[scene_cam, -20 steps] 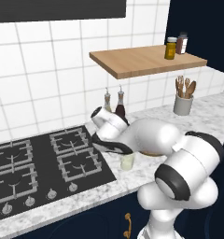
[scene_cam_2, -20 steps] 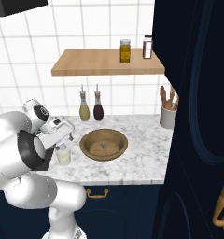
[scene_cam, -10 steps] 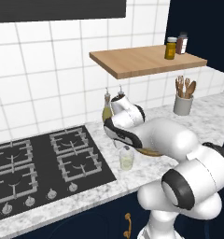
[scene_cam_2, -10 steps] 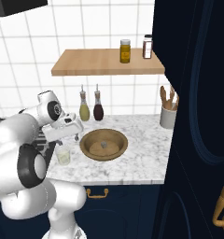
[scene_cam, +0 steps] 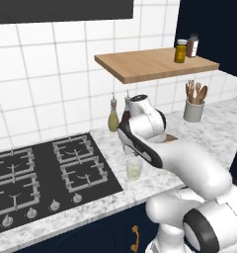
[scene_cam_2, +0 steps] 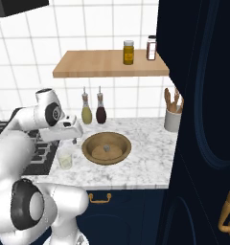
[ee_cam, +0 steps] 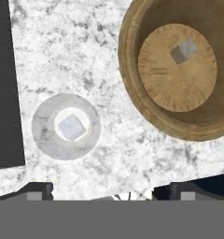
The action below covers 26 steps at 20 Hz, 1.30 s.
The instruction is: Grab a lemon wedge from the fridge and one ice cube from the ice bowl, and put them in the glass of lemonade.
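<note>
My gripper [ee_cam: 109,191] hangs open and empty above the counter, just over the glass of lemonade [ee_cam: 66,126]. A pale ice cube [ee_cam: 70,127] lies inside the glass. The glass [scene_cam_2: 65,158] stands on the marble next to the stove, left of the ice bowl [scene_cam_2: 88,143]. The brown ice bowl [ee_cam: 132,93] holds one ice cube [ee_cam: 184,51] near its middle. In the right base view the gripper [scene_cam_2: 73,139] sits between glass and bowl, slightly higher than both. The glass [scene_cam: 134,168] also stands below my arm in the left base view. The lemon wedge and the fridge are out of view.
A black gas stove [scene_cam: 41,168] borders the glass on the left. Two oil bottles [scene_cam_2: 94,111] stand at the tiled wall under a wooden shelf [scene_cam_2: 107,64] with two jars. A utensil holder [scene_cam_2: 172,117] sits at the right, beside a tall navy cabinet [scene_cam_2: 198,119].
The hand has risen a little above the glass and the arm's upper links have swung away from the wall. The jaws have stayed open.
</note>
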Motion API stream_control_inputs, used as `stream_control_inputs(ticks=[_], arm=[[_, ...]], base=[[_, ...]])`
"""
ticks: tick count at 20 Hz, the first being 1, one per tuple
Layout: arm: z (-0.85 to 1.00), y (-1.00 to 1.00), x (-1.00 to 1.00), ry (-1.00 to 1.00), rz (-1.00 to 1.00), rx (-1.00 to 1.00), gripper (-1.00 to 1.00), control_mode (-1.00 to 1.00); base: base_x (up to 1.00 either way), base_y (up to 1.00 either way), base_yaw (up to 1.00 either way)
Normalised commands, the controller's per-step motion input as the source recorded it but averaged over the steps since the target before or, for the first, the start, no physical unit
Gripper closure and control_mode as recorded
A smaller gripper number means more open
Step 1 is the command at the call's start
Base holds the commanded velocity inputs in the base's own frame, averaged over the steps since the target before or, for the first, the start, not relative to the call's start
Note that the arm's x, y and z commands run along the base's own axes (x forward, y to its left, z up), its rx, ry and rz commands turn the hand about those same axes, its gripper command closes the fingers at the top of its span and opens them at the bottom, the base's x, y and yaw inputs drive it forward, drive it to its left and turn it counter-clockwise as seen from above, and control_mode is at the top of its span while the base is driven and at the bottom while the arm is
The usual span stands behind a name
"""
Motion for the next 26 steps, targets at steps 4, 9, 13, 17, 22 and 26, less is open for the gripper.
stream_control_inputs(ticks=[4, 9, 13, 17, 22, 26], arm=[[0.59, -0.61, -1.0, -0.5, -0.01, 0.22, -1.0, -1.0], [0.32, -0.7, -0.99, -0.34, -0.03, 0.15, -1.0, -1.0], [0.12, -0.39, -0.92, -0.26, 0.0, 0.02, -1.0, -1.0], [0.0, -0.06, -0.24, -0.06, 0.0, 0.0, -1.0, 1.0], [0.0, 0.0, 0.0, 0.0, 0.0, 0.0, -1.0, 1.0], [0.0, 0.0, 0.0, 0.0, 0.0, 0.0, -1.0, 1.0]], base=[[0.0, 0.0, 0.0], [0.0, 0.0, 0.0], [0.0, 0.0, 0.0], [-0.75, -0.01, 0.0], [-1.0, 0.13, -0.11], [-1.0, 0.0, -0.51]])
